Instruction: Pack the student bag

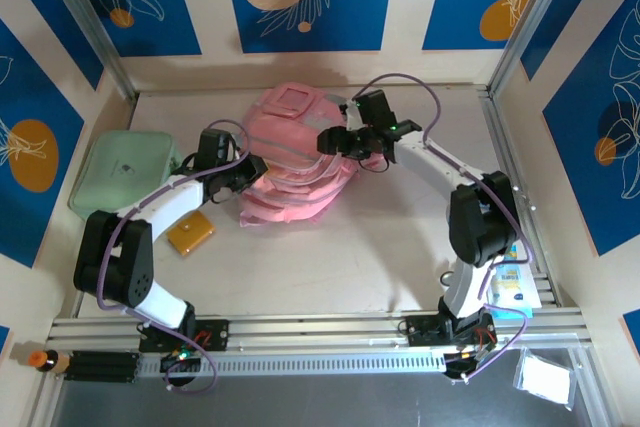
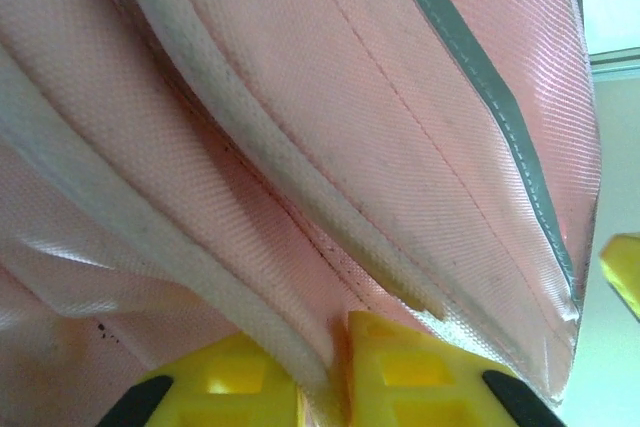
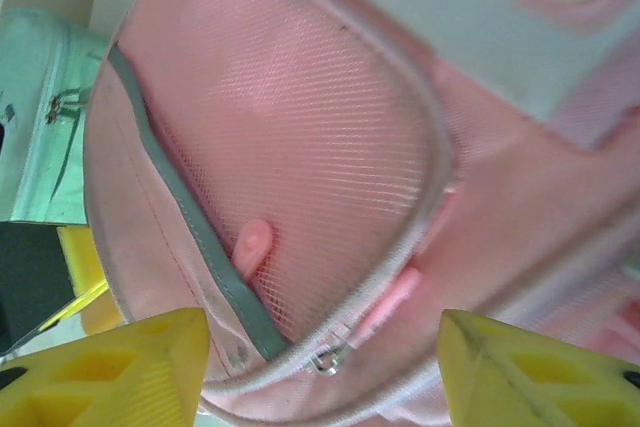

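The student bag [image 1: 295, 172] lies flat in the middle of the table, pink with grey trim and a grey patch [image 3: 470, 17]. My left gripper [image 1: 254, 169] is at the bag's left edge. In the left wrist view its yellow fingers [image 2: 400, 367] stand almost together, with a white piped seam [image 2: 250, 297] of the bag pinched between them. My right gripper [image 1: 337, 142] hovers over the bag's upper right part and is open. Between its widely spread fingers [image 3: 130, 367] lie a mesh pocket [image 3: 300, 147] and a metal zip slider [image 3: 325, 359], which they do not touch.
A mint-green case [image 1: 122, 172] lies left of the bag, near the left wall. A flat orange-yellow object [image 1: 190, 234] rests on the table in front of it. A small box [image 1: 510, 292] sits by the right arm's base. The walls close in the table on three sides.
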You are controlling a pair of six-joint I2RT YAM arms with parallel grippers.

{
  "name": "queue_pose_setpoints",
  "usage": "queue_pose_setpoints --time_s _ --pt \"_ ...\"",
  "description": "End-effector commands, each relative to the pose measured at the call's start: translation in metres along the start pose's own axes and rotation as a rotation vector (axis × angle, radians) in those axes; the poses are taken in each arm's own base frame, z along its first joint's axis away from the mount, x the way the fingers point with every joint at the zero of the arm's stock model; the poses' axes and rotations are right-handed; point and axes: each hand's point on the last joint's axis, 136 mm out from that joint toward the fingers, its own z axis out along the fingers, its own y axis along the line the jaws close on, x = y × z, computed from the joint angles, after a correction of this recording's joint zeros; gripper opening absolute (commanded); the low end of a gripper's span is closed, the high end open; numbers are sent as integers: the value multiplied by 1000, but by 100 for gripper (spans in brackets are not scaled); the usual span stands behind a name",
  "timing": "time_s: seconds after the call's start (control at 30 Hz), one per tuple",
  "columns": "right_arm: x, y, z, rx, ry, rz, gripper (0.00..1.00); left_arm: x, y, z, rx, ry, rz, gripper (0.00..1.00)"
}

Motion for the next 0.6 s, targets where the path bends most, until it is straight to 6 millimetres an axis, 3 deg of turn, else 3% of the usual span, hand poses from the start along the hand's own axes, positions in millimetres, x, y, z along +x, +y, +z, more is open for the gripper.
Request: queue_pose_setpoints --time_s 0.0,0.17,0.37,0.57 --pt "-13 23 8 -95 4 -54 64 8 -7 -4 24 23 29 20" --pt "-11 14 28 -50 34 -48 67 8 -6 1 27 32 23 23" --pt "-5 5 36 23 30 -89 69 8 -7 5 31 36 25 24" --pt "-20 -2 41 72 4 -102 70 6 -9 7 32 36 23 24"
